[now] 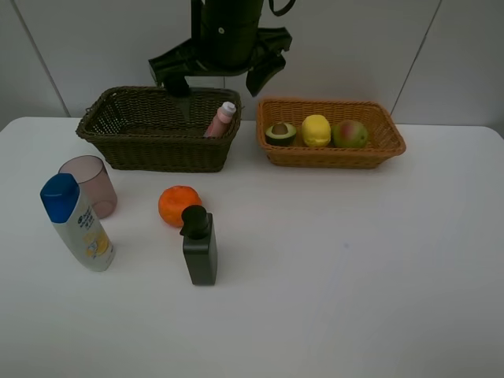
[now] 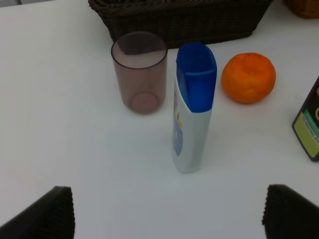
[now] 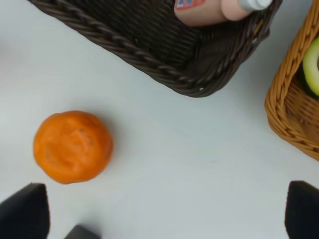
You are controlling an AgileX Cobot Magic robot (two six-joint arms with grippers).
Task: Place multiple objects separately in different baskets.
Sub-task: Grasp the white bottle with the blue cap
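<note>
A: Item one, far left?
B: Left fingers [image 2: 50,215], spread wide, empty, above the white tabletop [image 1: 354,276]. Then the white plastic bottle with a blue cap [image 1: 79,224], upright, on the tabletop.
A: Next?
B: Translucent mauve plastic cup [image 1: 90,185], upright, mouth up, just beside and behind that bottle. Behind both is the deep, dark brown-green rectangular wicker basket [image 1: 157,151].
A: In front of it?
B: Round orange [image 1: 179,205], loose on the tabletop, and just in front of it the black square pump bottle [image 1: 199,246], upright.
A: Anything in the dark basket?
B: One pink bottle with a white cap [image 1: 221,120], leaning in the right end (cap uppermost).
A: Further right?
B: Shallow, light orange-tan rectangular wicker basket [image 1: 331,156], near the dark one but apart. It holds, in a row, a halved avocado [image 1: 280,133] cut face showing, a yellow lemon [image 1: 316,130] and a green-red fruit [image 1: 350,134].
A: Last entry?
B: Right fingers [image 3: 24,215], spread wide, grasping nothing, above the tabletop near the orange.
</note>
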